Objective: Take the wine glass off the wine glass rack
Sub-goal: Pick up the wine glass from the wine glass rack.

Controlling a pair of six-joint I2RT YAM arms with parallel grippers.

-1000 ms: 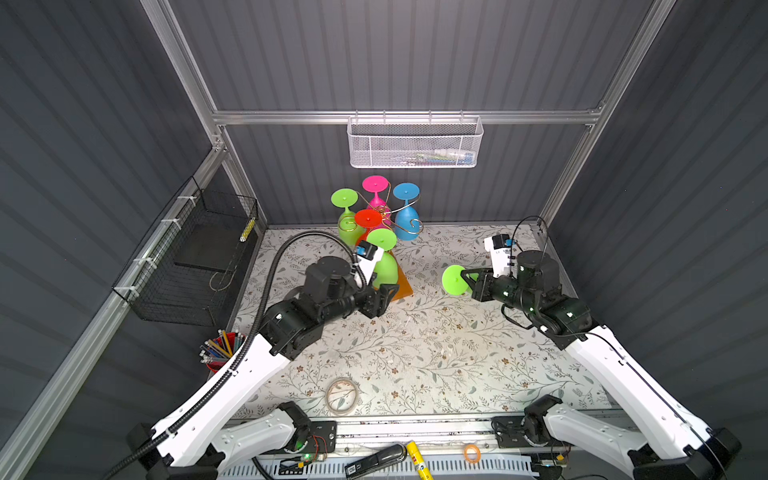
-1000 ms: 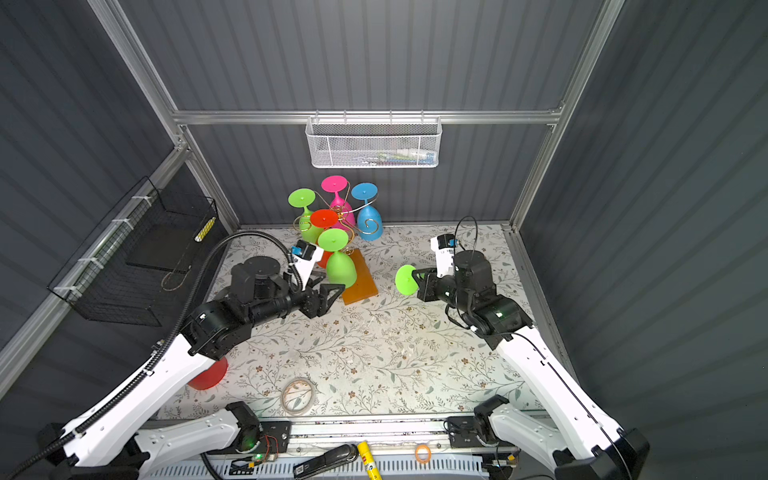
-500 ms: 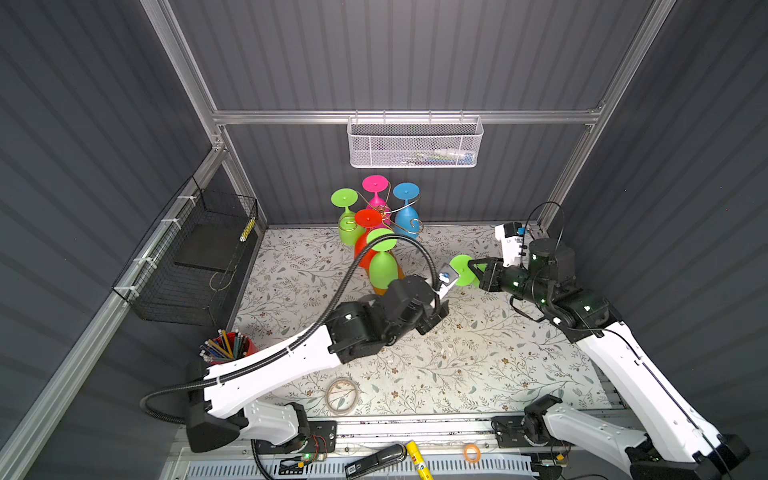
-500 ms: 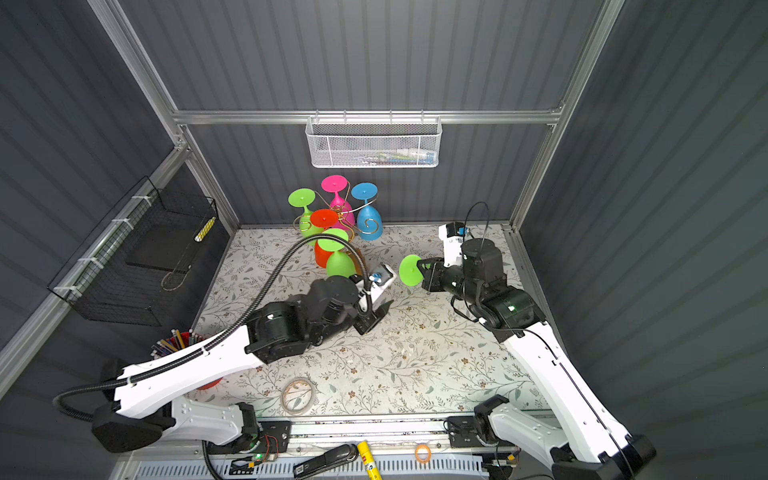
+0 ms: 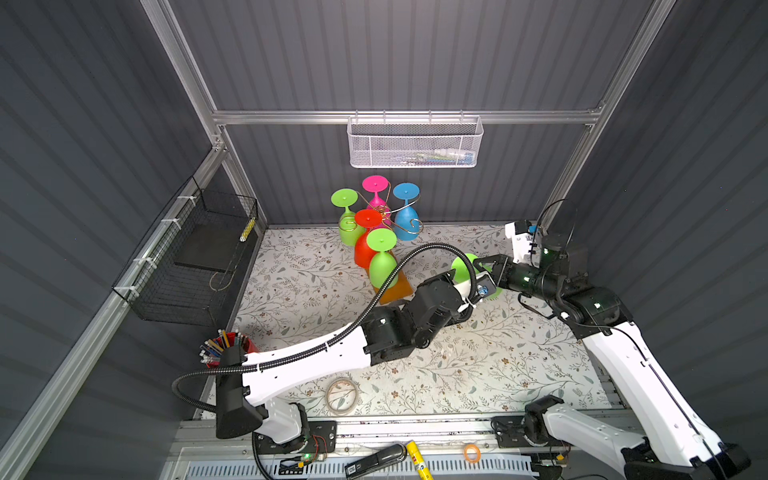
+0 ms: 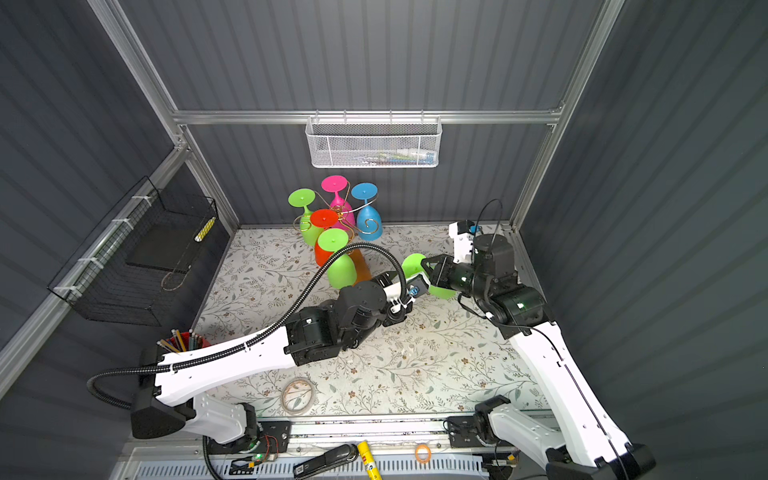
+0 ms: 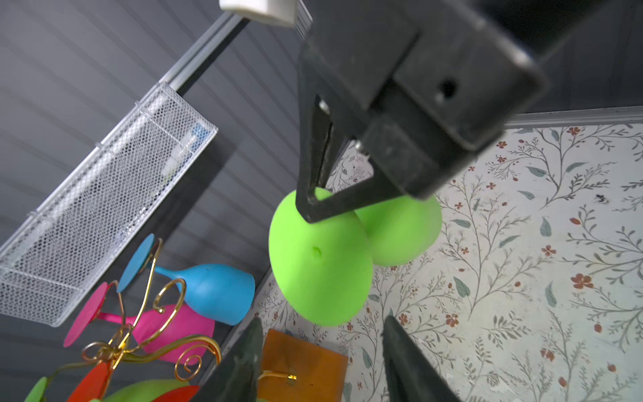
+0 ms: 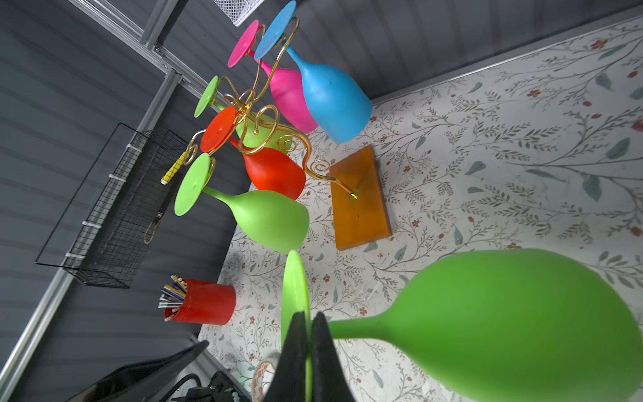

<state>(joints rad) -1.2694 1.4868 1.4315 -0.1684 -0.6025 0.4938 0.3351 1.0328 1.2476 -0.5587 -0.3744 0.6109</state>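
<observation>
Right of centre in both top views, I see the green wine glass (image 5: 460, 266) clear of the wine glass rack (image 5: 394, 291). It is held tilted above the floral worktop (image 5: 478, 365), its round foot turned toward the rack and its bowl behind my right arm's wrist. My right pincer (image 8: 309, 315) is pressed together on the rim of that foot. My left pincer (image 7: 322, 322) is spread, and its dark fingers (image 7: 248, 351) stand to either side of the foot in the left wrist view. I cannot tell whether they touch it. The rack stands at upper centre of both top views, near the back wall. Five other glasses (image 5: 382, 266) hang from it bowl-down: two green, one red, one pink, one blue.
</observation>
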